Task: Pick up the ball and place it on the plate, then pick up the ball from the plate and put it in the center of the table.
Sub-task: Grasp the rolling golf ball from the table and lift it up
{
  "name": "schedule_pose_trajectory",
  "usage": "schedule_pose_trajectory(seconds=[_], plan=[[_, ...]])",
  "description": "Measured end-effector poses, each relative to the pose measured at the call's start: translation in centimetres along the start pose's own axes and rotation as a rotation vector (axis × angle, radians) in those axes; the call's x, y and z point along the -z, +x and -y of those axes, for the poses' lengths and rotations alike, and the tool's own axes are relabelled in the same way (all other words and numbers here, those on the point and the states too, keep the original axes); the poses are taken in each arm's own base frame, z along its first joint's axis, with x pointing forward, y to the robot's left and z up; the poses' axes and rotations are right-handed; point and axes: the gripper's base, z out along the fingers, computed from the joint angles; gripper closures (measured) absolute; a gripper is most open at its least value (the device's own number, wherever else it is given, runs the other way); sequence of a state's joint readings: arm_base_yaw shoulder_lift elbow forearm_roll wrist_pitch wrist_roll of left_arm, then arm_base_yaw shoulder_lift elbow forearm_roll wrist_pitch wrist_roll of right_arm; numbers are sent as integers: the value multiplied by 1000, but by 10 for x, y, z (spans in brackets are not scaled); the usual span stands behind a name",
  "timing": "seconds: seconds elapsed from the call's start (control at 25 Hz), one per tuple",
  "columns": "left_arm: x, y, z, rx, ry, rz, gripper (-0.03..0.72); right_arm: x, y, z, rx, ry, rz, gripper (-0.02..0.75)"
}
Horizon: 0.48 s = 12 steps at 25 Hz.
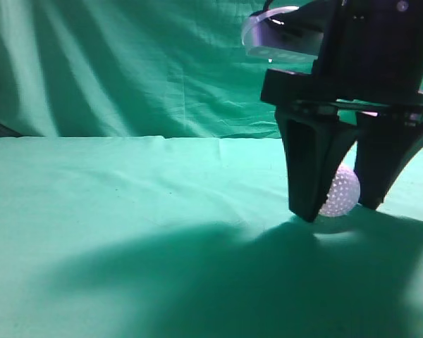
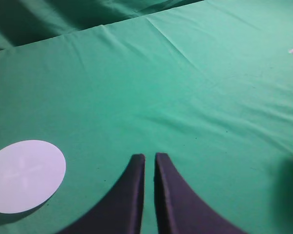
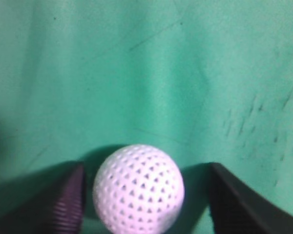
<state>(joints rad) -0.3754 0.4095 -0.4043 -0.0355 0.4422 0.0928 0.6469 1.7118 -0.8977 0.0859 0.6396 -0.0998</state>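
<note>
On the left, the left gripper [image 2: 149, 161] hangs over the table [image 2: 195, 97] with its jaws nearly together, only a thin slit between them and nothing held. A white plate [image 2: 24, 175] lies flat on the cloth to their left. On the right, the right gripper [image 1: 338, 204] is lowered to the table, jaws spread apart. The ball [image 3: 138, 188] rests on the cloth between them, close to the left finger [image 3: 68, 204], a clear gap before the right one.
</note>
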Motion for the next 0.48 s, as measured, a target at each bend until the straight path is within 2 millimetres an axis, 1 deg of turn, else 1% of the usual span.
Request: schedule_pose_trajectory(seconds=[0.12,0.16,0.2,0.32,0.48], plan=[[0,0,0,0,0,0,641,-2,-1,0,-10,4,1,346],[0,0,0,0,0,0,641,-2,-2,1,-14,4,3,407],[0,0,0,0,0,0,641,-1,-2,0,-22,4,3,428],[0,0,0,0,0,0,641,3,-9,0,-36,1,-6,420],[0,0,0,0,0,0,641,27,-35,-1,-31,-3,36,420]])
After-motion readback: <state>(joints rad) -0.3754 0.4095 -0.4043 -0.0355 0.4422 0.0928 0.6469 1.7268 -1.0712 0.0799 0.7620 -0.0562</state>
